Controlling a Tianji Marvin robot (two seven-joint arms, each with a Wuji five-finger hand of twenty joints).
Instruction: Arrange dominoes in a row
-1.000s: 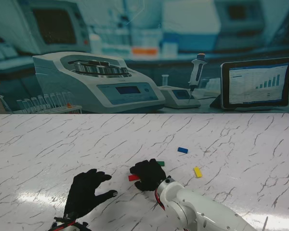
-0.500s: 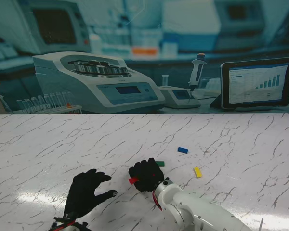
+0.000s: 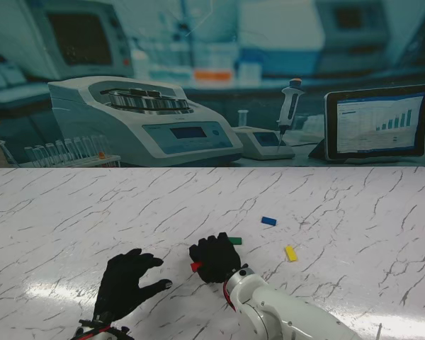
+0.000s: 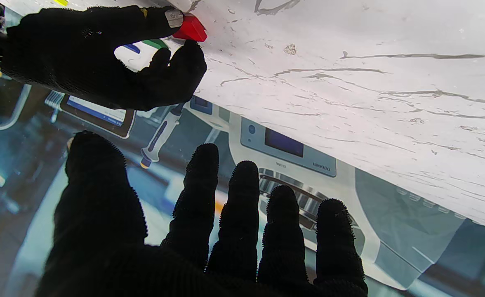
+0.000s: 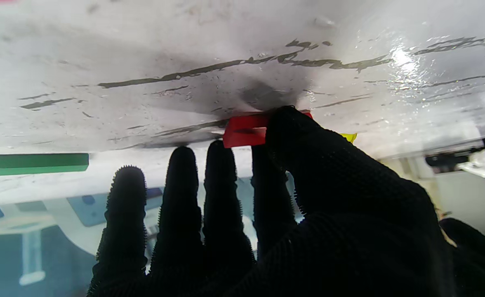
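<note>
My right hand [image 3: 216,257] is shut on a red domino [image 3: 195,266], pinched between thumb and forefinger. The right wrist view shows the red domino [image 5: 244,131] just above the marble table top [image 3: 326,212]. From the left wrist view, the red domino [image 4: 190,29] pokes out of the right hand [image 4: 94,53]. A green domino [image 3: 234,241] lies just beyond that hand. Farther right lie a blue domino [image 3: 268,221] and a yellow domino [image 3: 290,253]. My left hand [image 3: 127,283] is open, fingers spread, to the left and nearer to me.
A printed backdrop behind the table shows a centrifuge [image 3: 142,120], a rack of tubes [image 3: 64,152], a small device with a pipette [image 3: 280,134] and a tablet [image 3: 379,124].
The right hand has closed on the red domino, which now shows less from under the fingers. The left hand has not moved.
</note>
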